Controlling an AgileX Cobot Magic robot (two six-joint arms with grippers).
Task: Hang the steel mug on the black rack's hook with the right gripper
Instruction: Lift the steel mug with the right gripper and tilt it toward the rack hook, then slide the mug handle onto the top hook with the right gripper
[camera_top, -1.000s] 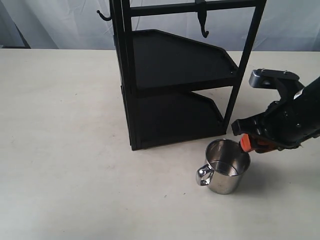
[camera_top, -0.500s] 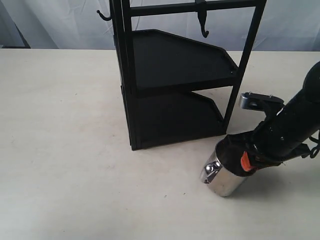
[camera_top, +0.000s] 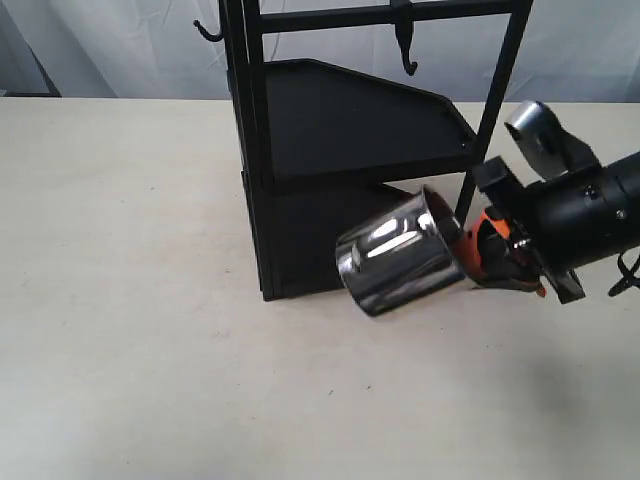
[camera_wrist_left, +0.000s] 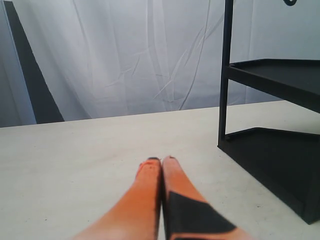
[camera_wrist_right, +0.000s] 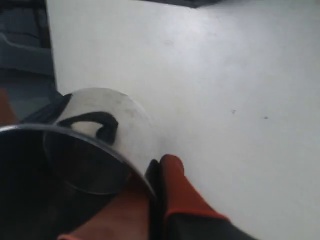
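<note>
The steel mug (camera_top: 400, 255) hangs in the air, tipped on its side in front of the black rack's (camera_top: 350, 130) lower shelf, mouth toward my right gripper (camera_top: 478, 255). That gripper is shut on the mug's rim, one orange finger inside and one outside. The right wrist view shows the mug (camera_wrist_right: 95, 145) close up, its rim pinched by the right gripper (camera_wrist_right: 157, 167). I cannot make out the handle. The slim J-shaped hook (camera_top: 405, 45) hangs from the rack's top bar, well above the mug. My left gripper (camera_wrist_left: 161, 160) is shut and empty, well above the table beside the rack (camera_wrist_left: 280, 150).
A smaller stubby hook (camera_top: 207, 32) sticks out from the rack's upper left post. The pale table (camera_top: 150, 300) spreads to the left of and in front of the rack. A white curtain hangs behind.
The right gripper closed on the mug's rim, then lifted it off the table and tipped it toward the rack's lower shelf. The left gripper view gives no earlier frame.
</note>
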